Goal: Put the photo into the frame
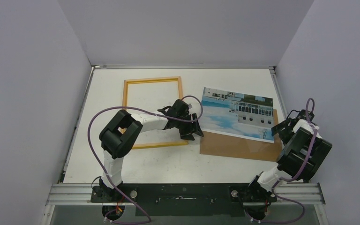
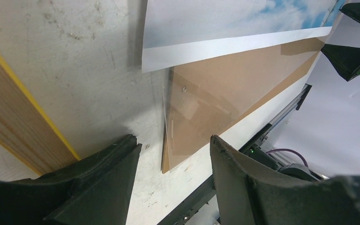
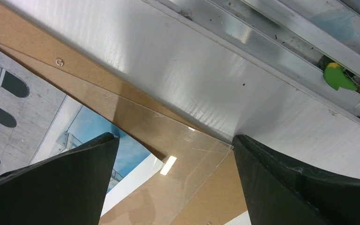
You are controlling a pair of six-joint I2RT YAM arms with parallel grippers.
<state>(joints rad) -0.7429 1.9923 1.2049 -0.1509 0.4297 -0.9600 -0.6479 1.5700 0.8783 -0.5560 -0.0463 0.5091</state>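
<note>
The frame (image 1: 152, 80), yellow-orange, lies flat at the table's left middle, and its edge (image 2: 14, 126) shows in the left wrist view. The photo (image 1: 236, 112) of a white building and blue sky lies face up to its right, partly over a brown backing board (image 1: 241, 146). My left gripper (image 1: 194, 131) hovers open between the frame's right bar and the board's left corner. In its own view the left gripper (image 2: 172, 138) holds nothing, and the photo's white border (image 2: 234, 44) lies beyond. My right gripper (image 1: 280, 127) stands open by the photo's right end. Its wrist view shows the gripper (image 3: 174, 137) empty over the photo (image 3: 23, 108).
A clear sheet (image 3: 192, 150) lies on the backing board (image 3: 28, 42), its corner between my right fingers; it also covers the board's left corner (image 2: 192, 112). The table's right wall and rail (image 3: 272, 42) run close beside the right gripper. The base rail (image 1: 183, 193) lines the near edge.
</note>
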